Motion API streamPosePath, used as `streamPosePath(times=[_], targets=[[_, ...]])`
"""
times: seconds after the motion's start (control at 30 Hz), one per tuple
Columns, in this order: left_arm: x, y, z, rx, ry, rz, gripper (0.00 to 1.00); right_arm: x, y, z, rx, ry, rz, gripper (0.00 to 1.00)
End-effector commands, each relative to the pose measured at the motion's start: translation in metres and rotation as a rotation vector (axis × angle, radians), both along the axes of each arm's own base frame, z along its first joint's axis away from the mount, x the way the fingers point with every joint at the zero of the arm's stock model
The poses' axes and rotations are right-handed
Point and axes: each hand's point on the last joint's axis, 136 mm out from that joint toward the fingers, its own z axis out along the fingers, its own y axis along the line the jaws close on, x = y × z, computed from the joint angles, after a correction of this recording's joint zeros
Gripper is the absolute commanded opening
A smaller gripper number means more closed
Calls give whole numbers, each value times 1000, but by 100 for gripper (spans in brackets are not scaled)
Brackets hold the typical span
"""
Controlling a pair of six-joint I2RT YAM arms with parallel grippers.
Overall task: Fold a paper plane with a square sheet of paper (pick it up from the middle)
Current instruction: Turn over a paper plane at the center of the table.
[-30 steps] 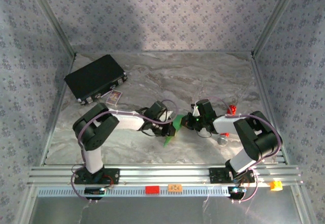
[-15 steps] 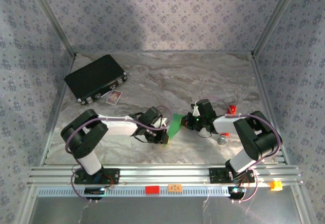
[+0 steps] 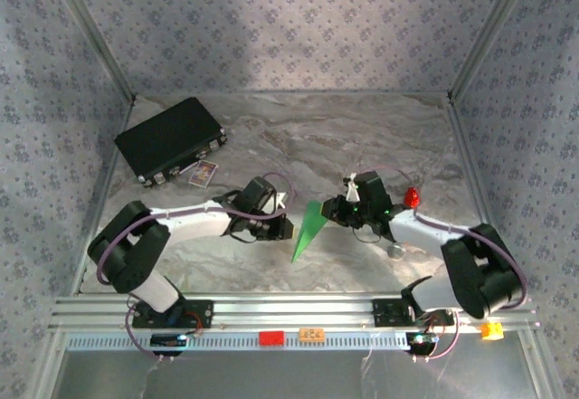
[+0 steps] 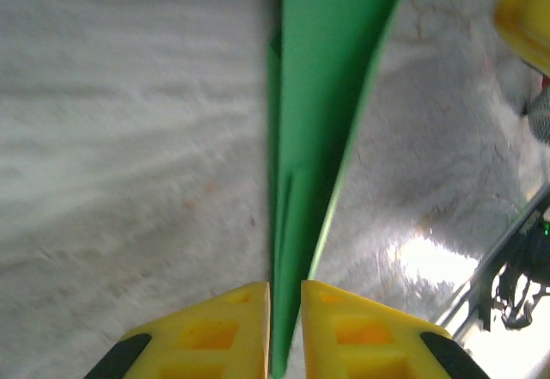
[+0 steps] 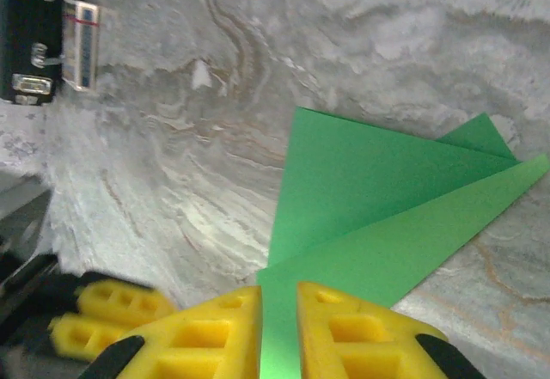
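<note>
Flanking the paper plane (image 3: 308,229) from both sides

Far left on the marbled table (image 3: 362,137) lies a black case (image 3: 170,138), with a small card (image 3: 204,174) just beside its near corner. The left gripper (image 3: 282,228) is stretched low toward the middle. Its wrist view shows the yellow fingers (image 4: 232,332) a narrow slit apart with green paper running into the slit; whether they pinch it cannot be told. The paper plane, a narrow green dart, is between the two grippers, its point toward the arm bases. The right gripper (image 3: 333,211) meets its wide end, fingers likewise barely parted around the paper, grip unclear. A small red cylinder (image 3: 413,196) stands farther right.
</note>
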Motion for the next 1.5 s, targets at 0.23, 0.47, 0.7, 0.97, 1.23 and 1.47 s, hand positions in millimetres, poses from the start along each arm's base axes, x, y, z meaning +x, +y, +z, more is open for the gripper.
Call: streamPosePath(times=[0.23, 0.47, 0.7, 0.97, 1.23, 1.47], targets=[[13, -29, -1, -78, 27, -82, 26, -34, -8, -25, -54, 85, -19, 23], [12, -27, -12, -55, 50, -81, 25, -43, -1, -30, -63, 89, -1, 23], [5, -26, -19, -50, 78, -103, 25, -48, 5, -32, -49, 95, 21, 24], [0, -24, -28, -37, 109, -112, 23, -51, 15, -33, -38, 102, 62, 23], [-2, -31, -19, -80, 106, -140, 22, -59, 24, -45, -43, 144, 109, 18], [-6, -35, -20, -88, 112, -155, 22, -61, 26, -50, -50, 162, 118, 16]])
